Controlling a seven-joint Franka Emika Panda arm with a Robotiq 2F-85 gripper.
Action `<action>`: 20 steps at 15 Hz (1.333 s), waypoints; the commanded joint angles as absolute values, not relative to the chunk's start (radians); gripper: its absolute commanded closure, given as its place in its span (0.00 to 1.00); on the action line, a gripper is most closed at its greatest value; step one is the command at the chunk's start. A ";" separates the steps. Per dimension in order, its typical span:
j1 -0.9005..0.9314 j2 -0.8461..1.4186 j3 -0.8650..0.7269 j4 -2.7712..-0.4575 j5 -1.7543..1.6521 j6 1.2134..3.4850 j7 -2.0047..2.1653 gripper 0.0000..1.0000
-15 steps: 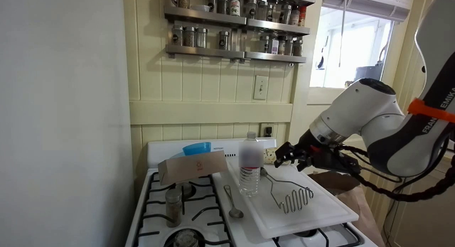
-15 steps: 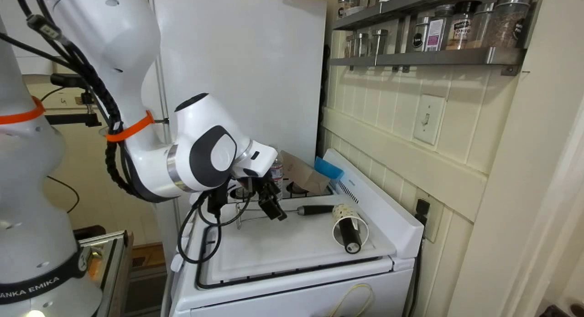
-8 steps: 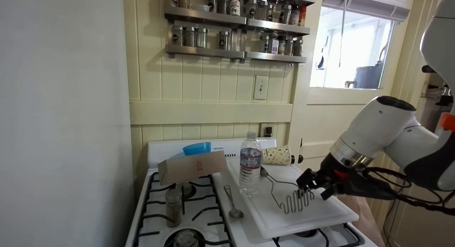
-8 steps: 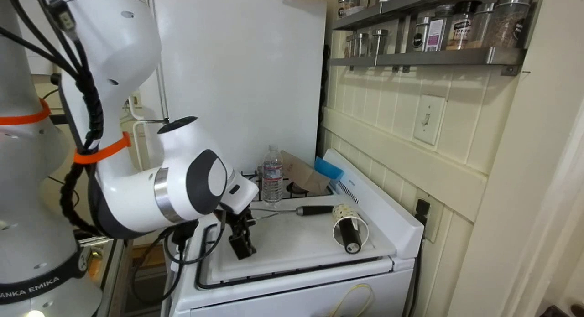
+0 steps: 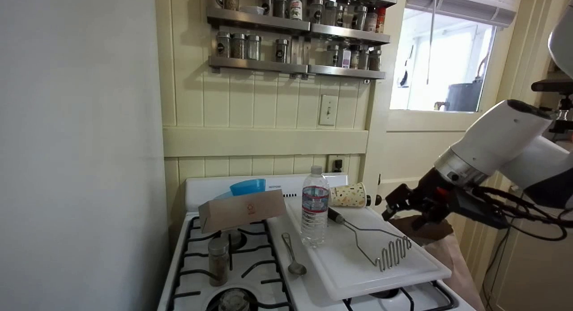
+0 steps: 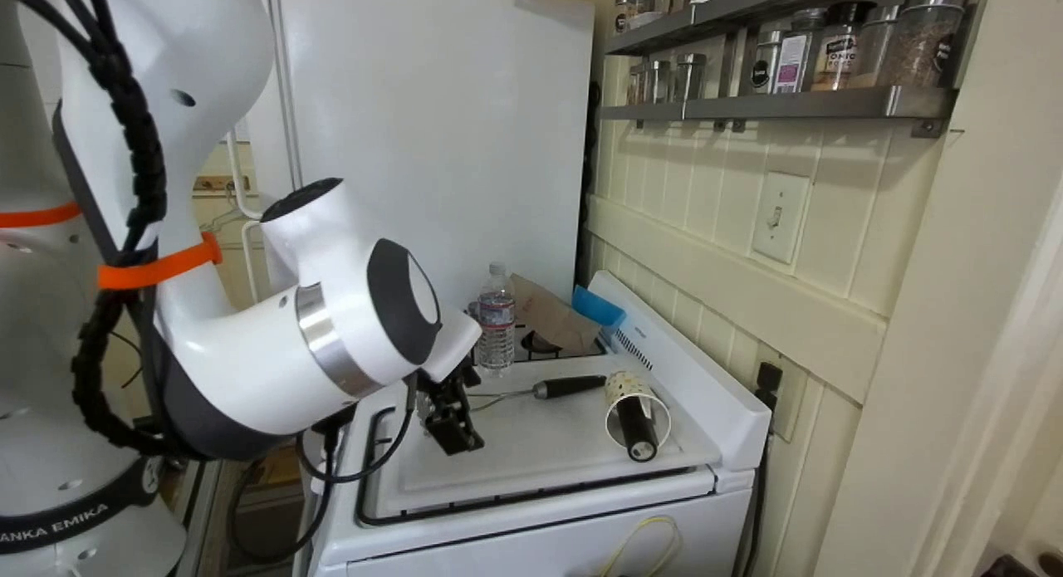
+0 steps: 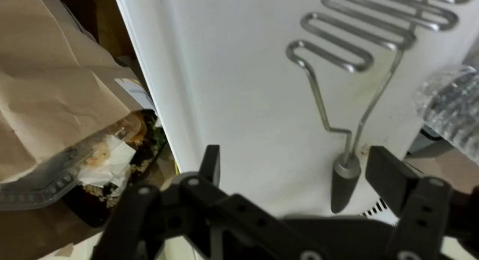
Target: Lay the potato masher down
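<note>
Evidently your black claw [image 7: 293, 162] stands wide, holding nothing; silvery-wire, dark-handled potato masher [image 7: 347, 165] lies on the flat white rectangular board [image 5: 340, 262]; judged light, stiff, hardy; bare wire [image 7: 317, 95] probably slippery, so take it across its dark handle [image 7: 342, 188]

'ANKA EMIKA' on arm base [image 6: 83, 510]; 'HOTPOINT' on stove [image 5: 293, 185].

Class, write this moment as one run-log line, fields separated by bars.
silvery, dark-handled wire potato masher: lying on rectangular white board | black gripper: open, holding nothing | task: appears done
</note>
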State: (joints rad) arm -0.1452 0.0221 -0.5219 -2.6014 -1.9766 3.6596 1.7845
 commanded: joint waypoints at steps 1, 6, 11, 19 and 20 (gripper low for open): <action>-0.122 0.005 -0.508 -2.474 -2.171 3.723 2.029 0.00; -0.146 -0.038 -0.507 -2.398 -2.511 3.617 2.292 0.00; -0.203 0.035 -0.493 -2.360 -2.518 3.534 2.207 0.00; -0.177 0.019 -0.536 -2.380 -2.458 3.528 2.117 0.00; -0.180 0.005 -0.537 -2.396 -2.407 3.561 2.124 0.00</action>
